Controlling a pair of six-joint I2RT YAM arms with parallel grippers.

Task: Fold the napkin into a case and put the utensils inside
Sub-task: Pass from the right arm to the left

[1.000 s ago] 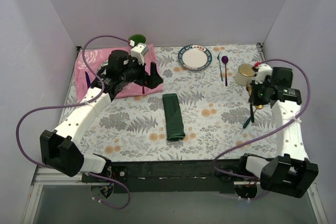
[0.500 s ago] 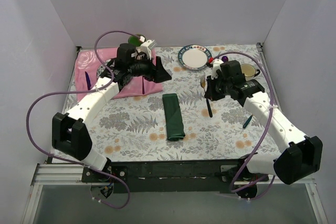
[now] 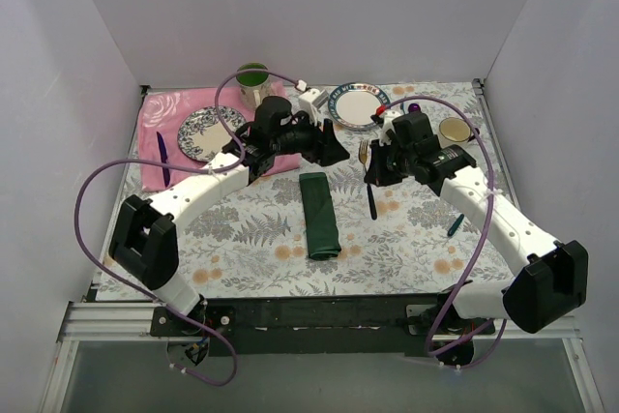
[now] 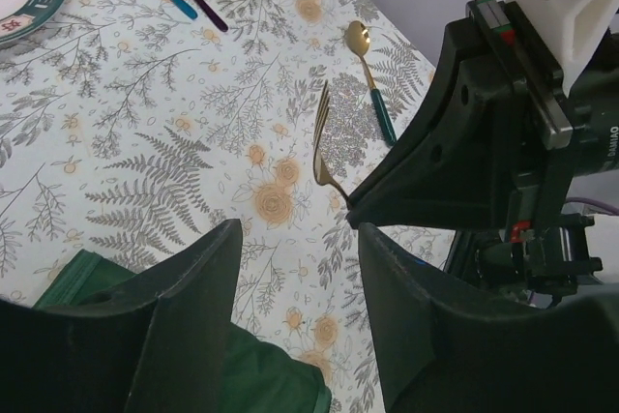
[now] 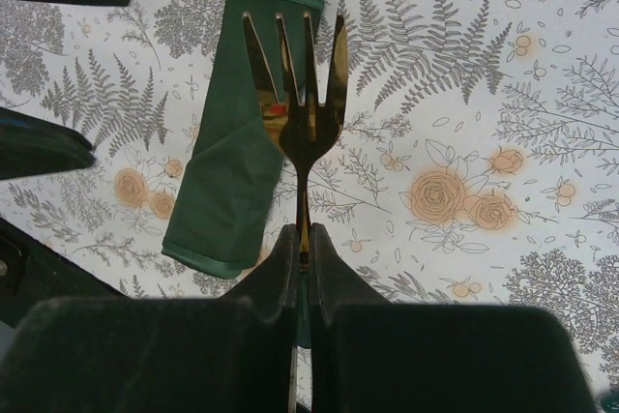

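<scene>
R gripper (image 5: 298, 244) is clamped on the fork (image 5: 295, 84) at the neck, w/ tines pointing away from the wrist. Fork is held just right of the napkin (image 3: 319, 215), which lies folded in a long strip mid-table (image 3: 242, 229). L gripper (image 4: 300, 278) is half open w/ nothing between its fingers, over the napkin's far end. Spoon (image 3: 455, 224) lies flat, well right of the napkin.
</scene>
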